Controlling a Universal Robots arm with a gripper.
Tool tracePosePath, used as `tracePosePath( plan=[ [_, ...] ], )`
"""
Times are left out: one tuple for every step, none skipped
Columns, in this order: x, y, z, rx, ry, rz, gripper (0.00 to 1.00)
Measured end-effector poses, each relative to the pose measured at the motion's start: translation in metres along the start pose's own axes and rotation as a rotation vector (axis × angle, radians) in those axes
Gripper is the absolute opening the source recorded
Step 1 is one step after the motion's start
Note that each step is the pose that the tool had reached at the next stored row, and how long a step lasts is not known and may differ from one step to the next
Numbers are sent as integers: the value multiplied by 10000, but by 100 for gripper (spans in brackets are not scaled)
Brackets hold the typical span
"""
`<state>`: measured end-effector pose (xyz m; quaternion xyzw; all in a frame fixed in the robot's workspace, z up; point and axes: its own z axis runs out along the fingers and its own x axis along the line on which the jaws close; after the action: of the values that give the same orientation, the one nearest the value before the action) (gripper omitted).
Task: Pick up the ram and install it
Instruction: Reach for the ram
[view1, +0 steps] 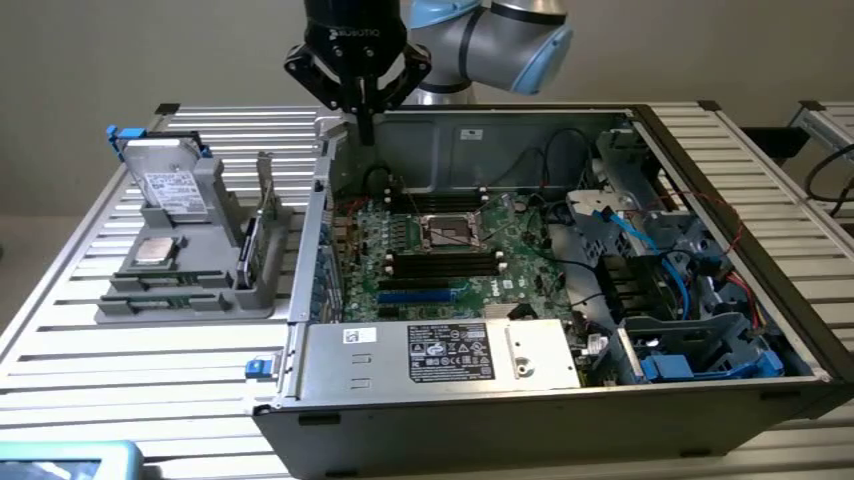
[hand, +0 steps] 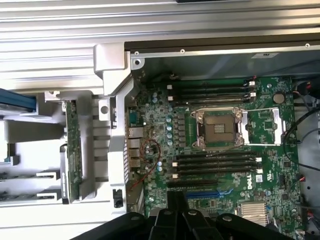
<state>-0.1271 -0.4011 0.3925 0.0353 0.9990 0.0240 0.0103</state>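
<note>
Closed gripper (view1: 363, 130), ram (hand: 74, 150) in holder (view1: 274, 255)

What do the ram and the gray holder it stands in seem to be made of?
The ram: green circuit board, likely fibreglass laminate, matte, with small components on it. The gray holder: probably plastic, matte and evenly gray, without metallic shine.

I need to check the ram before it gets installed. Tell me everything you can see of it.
The ram is a long, narrow green circuit-board stick with small parts along its face. It seems to stand on its long edge in a slot of the gray holder beside the case, not yet installed. Only the holder touches it; the claw hangs apart, above the case's corner.
</note>
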Motion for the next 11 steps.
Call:
tracePosePath(
  plan=[
    [28,-12,-1,0,-1,0,11],
    [64,-23,-2,-1,0,1,11],
    [104,-34,-3,0,-1,1,11],
    [145,-43,-4,-1,-1,1,11],
    [189,-52,-5,0,-1,0,11],
    [233,-60,-6,0,0,1,11],
    [279,-72,-7,0,-1,1,11],
    [321,-85,-8,0,0,2,11],
    [358,-100,-9,0,0,1,11],
    [392,-117,-10,0,0,0,11],
    [429,-135,-11,0,-1,0,11]
  ],
)
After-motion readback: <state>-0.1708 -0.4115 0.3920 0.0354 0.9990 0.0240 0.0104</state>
